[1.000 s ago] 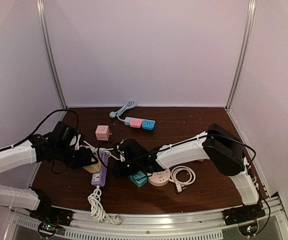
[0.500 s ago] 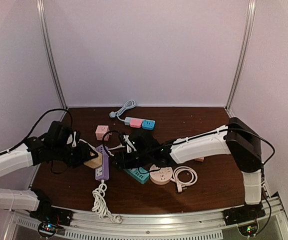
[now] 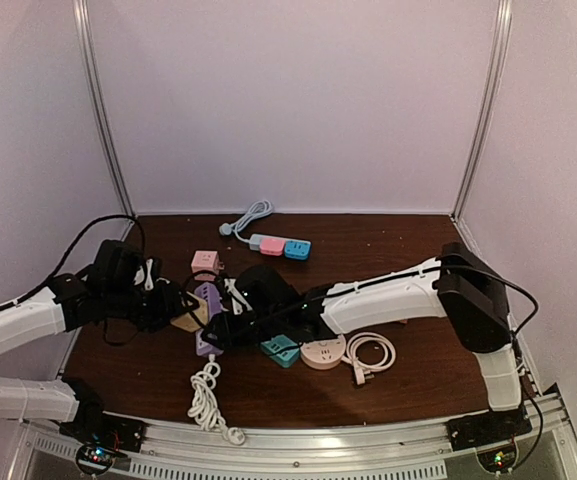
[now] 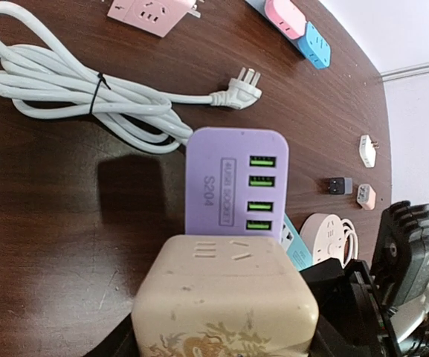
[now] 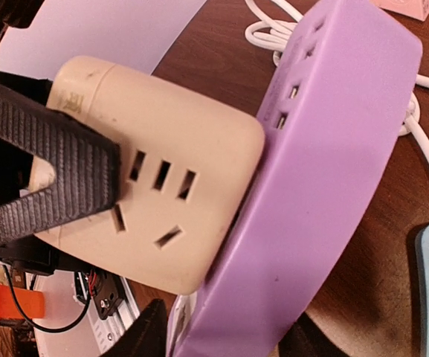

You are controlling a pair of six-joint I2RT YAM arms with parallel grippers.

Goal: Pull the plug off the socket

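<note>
When viewed from the left wrist, reads as a cream plug cube [image 4: 225, 297]: rounded corners, matte scuffed plastic, gilt pattern low on one face. Clenched between the ribbed black fingers [image 5: 50, 171] of the left gripper [image 4: 229, 323]. Seated flush against the smooth, flat purple socket strip [image 4: 236, 186], just beside four green-lit slots [image 4: 262, 192]. Straddled in turn, at the strip's slim sides, by the right gripper [image 5: 225, 338], closing on it. Backed by a dark wood-grain surface [image 4: 50, 223] and a coiled white cable [image 4: 65, 97].
</note>
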